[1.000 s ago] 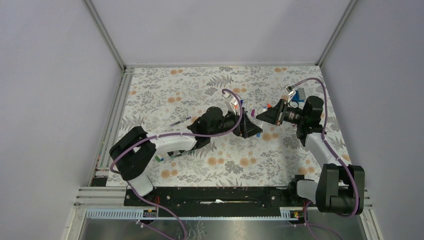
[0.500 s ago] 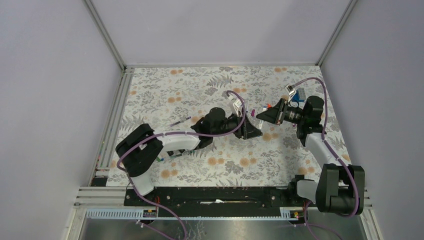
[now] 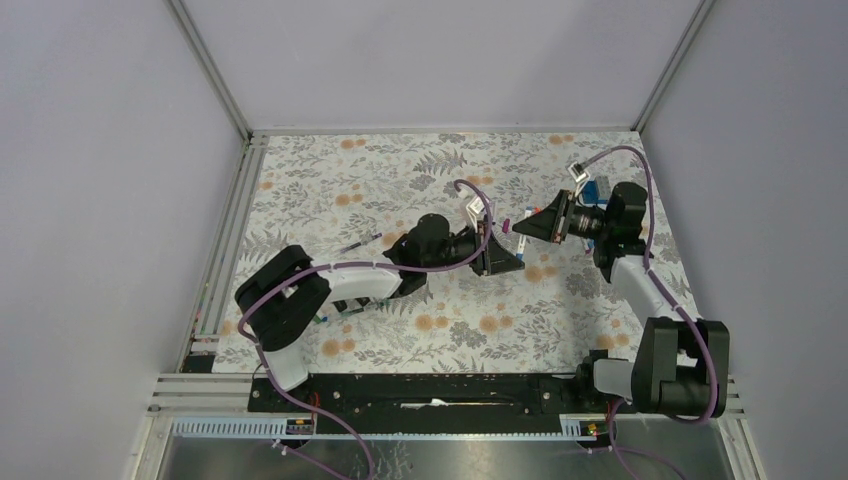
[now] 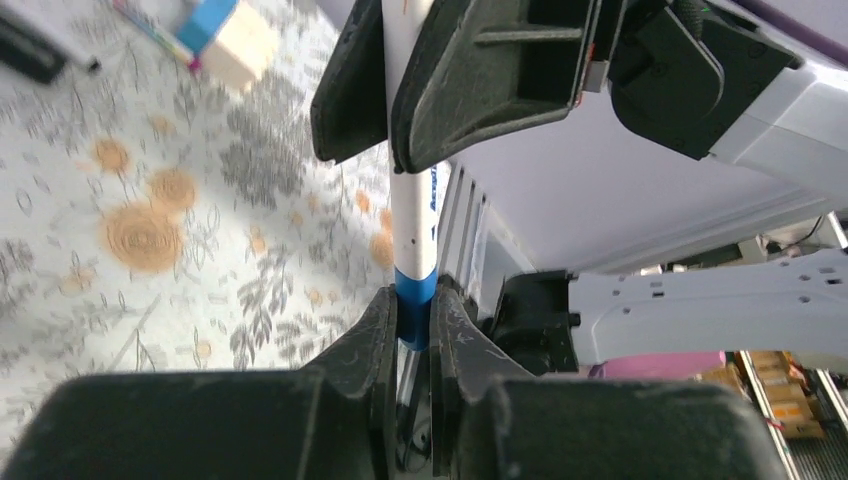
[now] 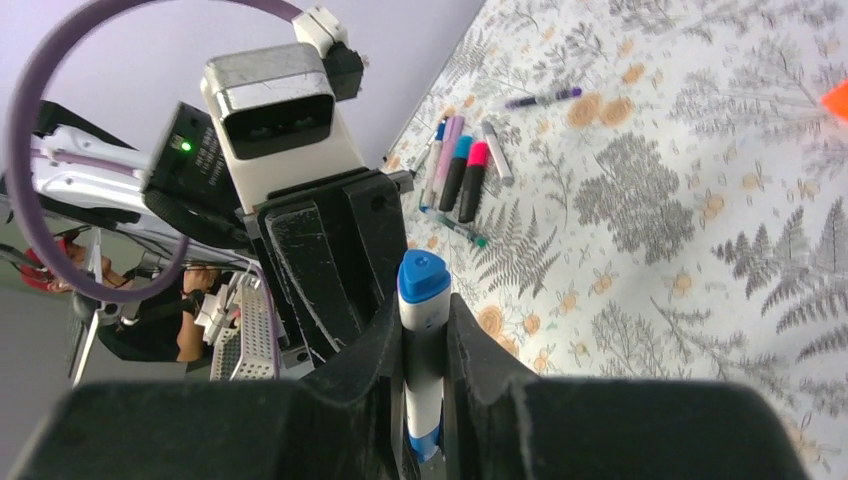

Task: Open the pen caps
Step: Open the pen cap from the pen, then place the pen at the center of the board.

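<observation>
left gripper: jaws pinched shut on blue pen cap. right gripper: jaws clamped round white pen barrel. floral table beneath.

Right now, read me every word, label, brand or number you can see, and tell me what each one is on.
Short blue print on the barrel of the white pen: too blurred to read.
The blue cap: no print visible.
The loose pens in the background: too small to show any lettering.
Nothing else carries readable text.
</observation>
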Controlling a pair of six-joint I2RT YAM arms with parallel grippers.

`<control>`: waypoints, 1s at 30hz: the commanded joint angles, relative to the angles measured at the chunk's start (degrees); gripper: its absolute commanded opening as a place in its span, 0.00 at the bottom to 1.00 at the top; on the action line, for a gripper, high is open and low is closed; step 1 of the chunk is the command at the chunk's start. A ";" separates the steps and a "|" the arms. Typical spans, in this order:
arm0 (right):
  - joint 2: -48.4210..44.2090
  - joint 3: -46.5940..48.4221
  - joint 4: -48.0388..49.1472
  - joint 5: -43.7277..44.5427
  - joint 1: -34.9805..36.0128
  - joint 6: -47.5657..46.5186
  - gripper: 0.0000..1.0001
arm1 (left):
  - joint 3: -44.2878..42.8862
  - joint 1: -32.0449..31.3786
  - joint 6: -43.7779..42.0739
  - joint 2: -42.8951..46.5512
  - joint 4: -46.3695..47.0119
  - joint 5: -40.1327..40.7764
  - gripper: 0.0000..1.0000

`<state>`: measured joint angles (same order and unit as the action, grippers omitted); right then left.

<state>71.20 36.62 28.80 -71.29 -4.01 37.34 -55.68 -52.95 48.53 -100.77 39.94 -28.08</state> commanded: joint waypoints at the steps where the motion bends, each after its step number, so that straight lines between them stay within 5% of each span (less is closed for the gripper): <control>1: 2.85 14.31 -5.76 1.57 -0.73 -7.28 0.00 | 4.10 -0.18 1.39 0.80 8.28 -3.31 0.00; 6: 8.80 25.48 -10.28 4.11 -0.74 -8.60 0.00 | 9.91 -0.24 3.05 2.00 15.54 -4.19 0.00; 13: 11.23 29.24 -17.13 4.03 -0.89 -14.46 0.00 | 14.97 0.57 -1.28 5.48 14.52 -4.11 0.00; 30: 4.33 14.87 -36.47 8.69 -3.90 -40.43 0.00 | 19.88 3.59 -17.11 22.27 -13.31 19.63 0.00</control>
<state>78.19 55.07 -4.67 -64.82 -8.27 3.60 -35.20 -50.04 36.18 -83.07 31.27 -14.85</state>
